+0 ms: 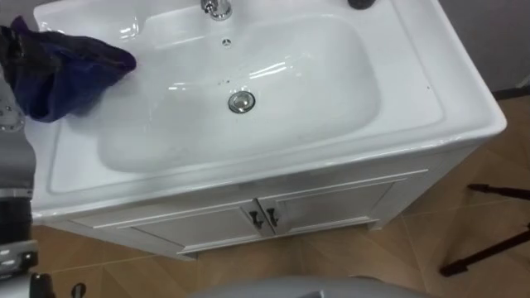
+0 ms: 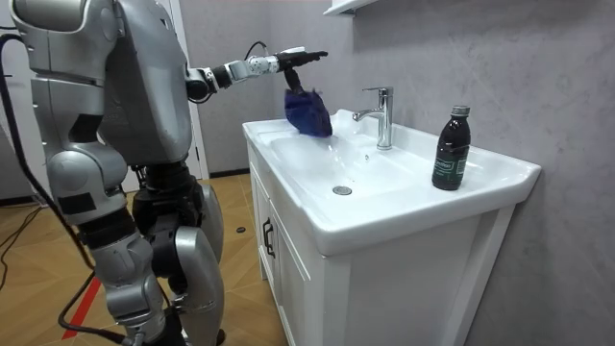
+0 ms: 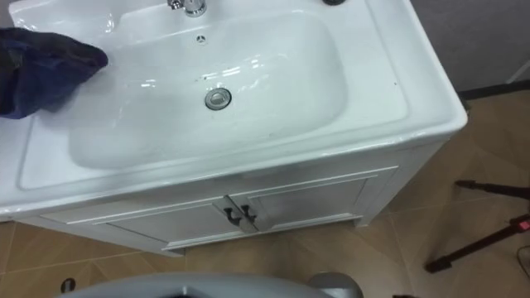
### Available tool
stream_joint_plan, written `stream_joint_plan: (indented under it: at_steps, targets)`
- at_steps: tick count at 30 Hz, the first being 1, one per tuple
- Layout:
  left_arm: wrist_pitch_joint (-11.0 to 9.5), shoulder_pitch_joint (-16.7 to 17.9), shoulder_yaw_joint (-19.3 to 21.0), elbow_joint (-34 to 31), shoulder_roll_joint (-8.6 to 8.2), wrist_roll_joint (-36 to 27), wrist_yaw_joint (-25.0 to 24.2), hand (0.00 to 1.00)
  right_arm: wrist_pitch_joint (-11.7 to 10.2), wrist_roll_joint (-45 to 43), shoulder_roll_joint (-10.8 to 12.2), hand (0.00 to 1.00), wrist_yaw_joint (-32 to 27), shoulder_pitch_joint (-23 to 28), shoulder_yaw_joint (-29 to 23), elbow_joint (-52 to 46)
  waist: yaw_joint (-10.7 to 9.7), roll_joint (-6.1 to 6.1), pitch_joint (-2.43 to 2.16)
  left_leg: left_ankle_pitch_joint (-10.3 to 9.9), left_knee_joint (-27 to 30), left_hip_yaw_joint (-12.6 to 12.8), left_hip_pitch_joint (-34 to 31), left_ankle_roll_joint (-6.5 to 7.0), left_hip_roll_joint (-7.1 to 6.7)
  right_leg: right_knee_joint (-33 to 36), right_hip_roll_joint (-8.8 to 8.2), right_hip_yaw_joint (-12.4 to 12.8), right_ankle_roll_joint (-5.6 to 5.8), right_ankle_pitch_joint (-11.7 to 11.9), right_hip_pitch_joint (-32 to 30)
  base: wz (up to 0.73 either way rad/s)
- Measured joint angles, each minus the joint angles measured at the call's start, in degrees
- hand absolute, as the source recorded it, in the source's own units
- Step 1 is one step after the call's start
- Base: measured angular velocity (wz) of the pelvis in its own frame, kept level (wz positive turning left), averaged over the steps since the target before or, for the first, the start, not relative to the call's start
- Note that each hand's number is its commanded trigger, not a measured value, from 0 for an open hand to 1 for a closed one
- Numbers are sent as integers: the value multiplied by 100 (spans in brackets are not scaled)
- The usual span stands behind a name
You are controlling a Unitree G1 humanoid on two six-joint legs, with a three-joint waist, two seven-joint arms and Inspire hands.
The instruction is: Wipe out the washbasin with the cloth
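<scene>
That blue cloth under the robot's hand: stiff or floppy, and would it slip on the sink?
Likely floppy: the cloth is bunched in folds below the left hand. Probably light. It should glide easily over the glossy basin.

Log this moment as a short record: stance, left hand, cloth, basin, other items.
stance: standing in front of the white basin and its cabinet
hand: left hand raised over the basin's left rear corner, open above the cloth
cloth: dark blue, bunched, below the open hand at the rim; contact with the rim unclear
basin: drain in the middle of the bowl, tap at the back
other items: dark bottle upright on the right rear ledge
</scene>
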Motion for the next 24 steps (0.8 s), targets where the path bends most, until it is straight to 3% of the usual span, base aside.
stream_joint_plan:
  at_steps: [4, 10, 20, 24]
  targets:
    - [190, 0, -1, 0, -1, 39, -186, 0, -7, 106, -3, 0, -77, 2, 2, 1, -10, -8, 5, 0, 0, 0, 5, 0, 6, -1, 7, 18, 0, 0, -1, -2]
    - [304, 1, -12, -2, 0, 184, -328, 0, -64, 115, -4, 0, -202, 2, 3, 16, -29, -9, 10, 0, 3, 1, -17, 0, 0, -18, 0, 12, 1, 0, -1, 2]
    - [359, 0, -9, -33, 0, 264, -329, 0, -64, 505, -1, 0, -314, 93, 11, 66, 20, 45, -26, 0, 6, 1, -13, 0, -7, -17, -6, 10, 2, 1, 13, 0]
    - [348, 1, -8, -138, 0, 257, -319, 0, -68, 749, 7, 0, -406, 112, 15, 87, 22, 41, -19, 0, 5, -3, -5, 0, -5, -16, -5, 7, 2, 1, 26, 0]
